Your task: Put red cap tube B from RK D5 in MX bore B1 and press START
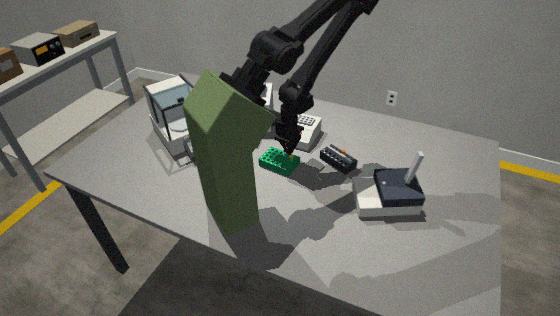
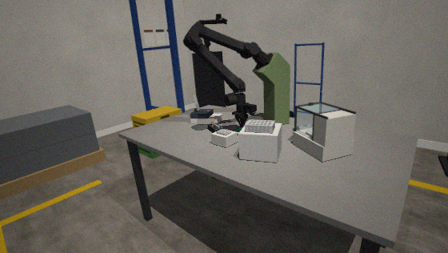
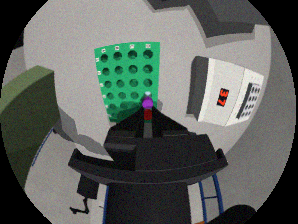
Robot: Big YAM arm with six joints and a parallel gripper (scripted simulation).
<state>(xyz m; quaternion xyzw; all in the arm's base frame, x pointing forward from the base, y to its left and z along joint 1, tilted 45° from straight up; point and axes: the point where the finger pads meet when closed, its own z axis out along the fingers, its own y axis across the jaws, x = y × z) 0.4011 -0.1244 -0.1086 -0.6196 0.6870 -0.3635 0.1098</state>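
Grey bench (image 1: 410, 250): I pinched gripper (image 1: 289, 150) on tube B (image 3: 148, 112) at green rack RK (image 1: 272, 159); mixer MX (image 2: 260, 146) transfer, START pending.

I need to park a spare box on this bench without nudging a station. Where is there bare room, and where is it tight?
The widest bare patch is the bench in front of the spectrophotometer, running toward the green column. Another lies right of the balance in the exterior view. It is crowded around the green rack, where the gripper sits beside the other stations.
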